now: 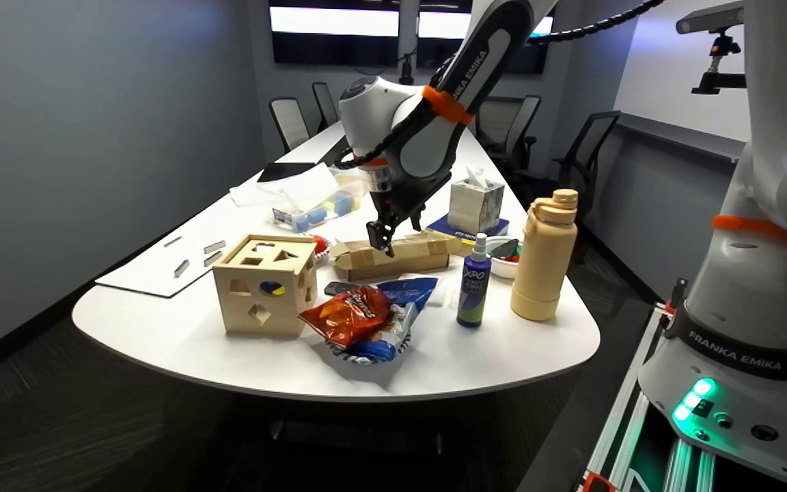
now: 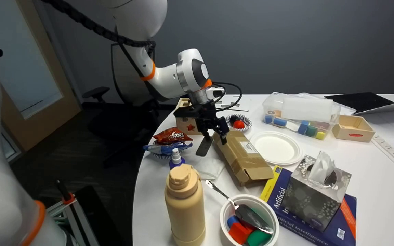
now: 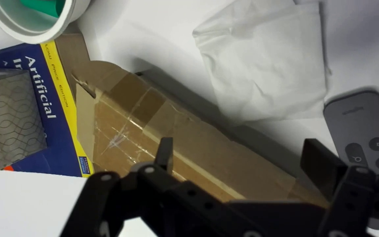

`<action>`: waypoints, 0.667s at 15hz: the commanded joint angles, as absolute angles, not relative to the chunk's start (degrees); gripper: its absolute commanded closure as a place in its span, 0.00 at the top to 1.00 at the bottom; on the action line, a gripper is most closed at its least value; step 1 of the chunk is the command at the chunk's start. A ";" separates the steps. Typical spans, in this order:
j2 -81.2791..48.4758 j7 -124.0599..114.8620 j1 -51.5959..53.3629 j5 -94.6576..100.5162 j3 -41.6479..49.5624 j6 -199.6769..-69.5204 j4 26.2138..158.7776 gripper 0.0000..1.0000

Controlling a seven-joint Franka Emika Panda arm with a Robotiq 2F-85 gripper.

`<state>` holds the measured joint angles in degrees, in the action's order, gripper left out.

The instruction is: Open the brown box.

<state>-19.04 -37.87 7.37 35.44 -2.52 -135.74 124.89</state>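
Hanging low at one end of the brown box (image 2: 238, 156), close by the remote control (image 2: 204, 147), with the gripper (image 3: 239, 148) spread wide! Hard to tell from here whether touching the cardboard. Looking across at that box on the white table (image 2: 385, 188), between the plate (image 2: 275, 147) and the white napkin (image 3: 268, 72), with the blue book (image 3: 58, 141) near its flapped end.

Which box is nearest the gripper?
The long, low brown cardboard box: it alone lies beneath the gripper. The tissue box on the book and the wooden cube stand aside.
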 commanded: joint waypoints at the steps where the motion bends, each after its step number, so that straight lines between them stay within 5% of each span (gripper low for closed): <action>1: -23.39 -37.88 9.49 35.84 0.16 -136.56 120.95 1.00; 10: -29.76 -34.90 10.82 34.34 3.29 -135.08 114.96 1.00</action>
<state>-27.77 -36.94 9.81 35.40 2.17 -136.00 117.56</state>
